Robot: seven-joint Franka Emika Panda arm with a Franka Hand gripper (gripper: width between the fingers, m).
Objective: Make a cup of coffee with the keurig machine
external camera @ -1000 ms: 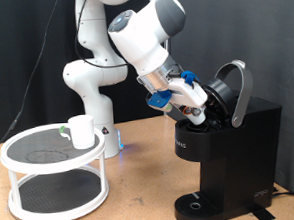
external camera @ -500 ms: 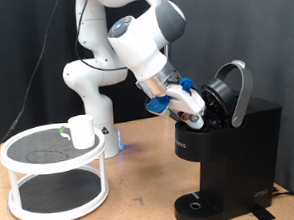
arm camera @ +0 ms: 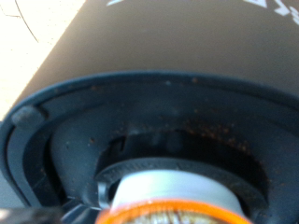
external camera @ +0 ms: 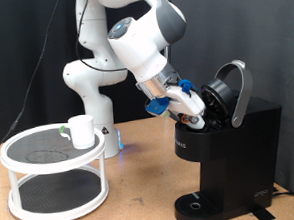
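A white robot arm is seen bent over a wooden bench (external camera: 132,191), against a black curtain. The coffee machine (external camera: 225,155), black and boxy, is stood at the bench's right edge, its base near the front right corner. Its rounded lid (external camera: 232,93) is hinged open and tilted back. The machine's long axis is upright, and its drip tray (external camera: 198,205) is faced toward the front edge of the bench.

The gripper (external camera: 199,109) is held at the mouth of the open brew chamber, just under the raised lid. Its fingers are spread about halfway. In the wrist view, the chamber's dark ring (arm camera: 140,121) fills the picture, dusted with coffee grounds, and a small white pod with an orange rim (arm camera: 177,201) is seen held in the gripper at its well.

The cup (external camera: 82,131), plain and white, is set upright on the top shelf of a round two-tier white rack (external camera: 54,201) near the bench's left edge, well apart from the machine. Its long axis is vertical and its mouth is turned up; the handle is pointed to the left. Nothing is placed on the drip tray.

The cup is judged to be stiff, smooth, probably somewhat slippery and breakable if dropped; it would best be taken by the rim wall or across the body. The machine is judged heavy and steady; only its lid is meant to be moved, by its front edge.
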